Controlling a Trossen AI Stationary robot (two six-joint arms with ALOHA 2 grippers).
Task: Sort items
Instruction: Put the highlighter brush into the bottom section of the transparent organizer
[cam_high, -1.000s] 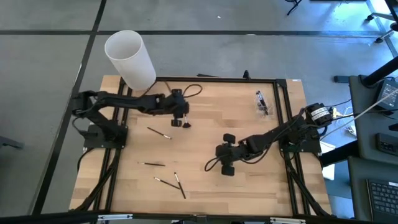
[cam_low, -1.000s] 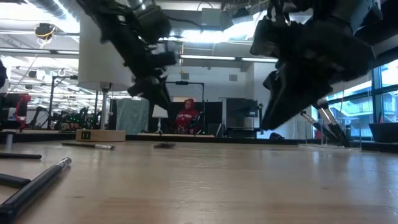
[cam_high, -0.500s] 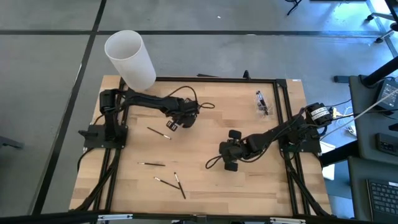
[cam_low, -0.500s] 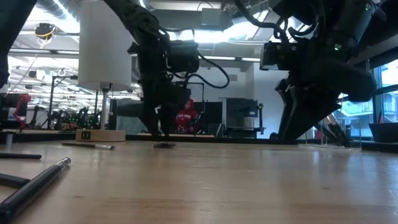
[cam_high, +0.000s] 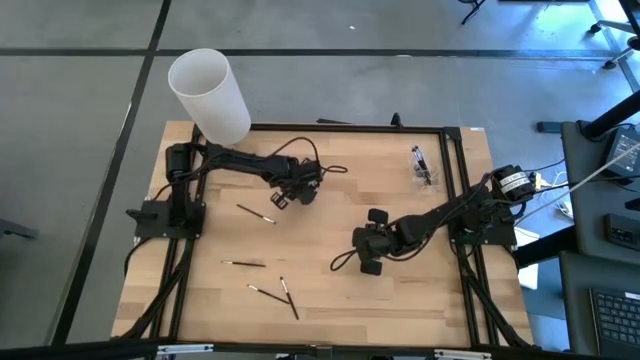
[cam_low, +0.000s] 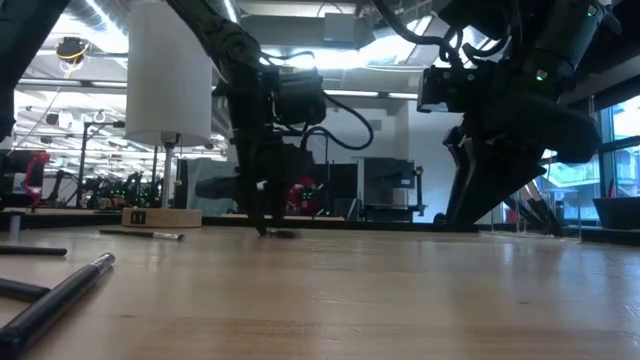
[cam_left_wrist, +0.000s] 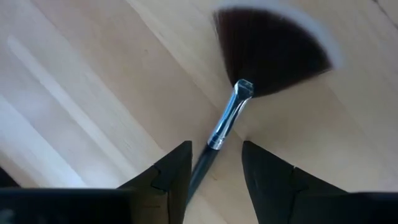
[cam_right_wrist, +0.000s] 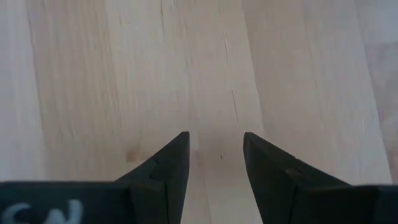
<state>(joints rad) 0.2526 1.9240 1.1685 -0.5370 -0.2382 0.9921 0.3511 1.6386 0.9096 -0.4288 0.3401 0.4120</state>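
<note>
Since a sec ago the left gripper has turned over the table centre and dropped to the wood – fingers apart, straddling the dark handle of a fan brush lying flat, not clamped yet. Right gripper – shifted slightly, now low over bare wood right of centre, fingers apart, holding nothing. Other brushes lie scattered near-left; white cylinder at far-left corner.

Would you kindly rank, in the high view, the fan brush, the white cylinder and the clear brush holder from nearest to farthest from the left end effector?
1. Dark fan-shaped brush, between its fingers.
2. Tall white cylinder, far-left corner.
3. Clear brush holder, far right side.
</note>
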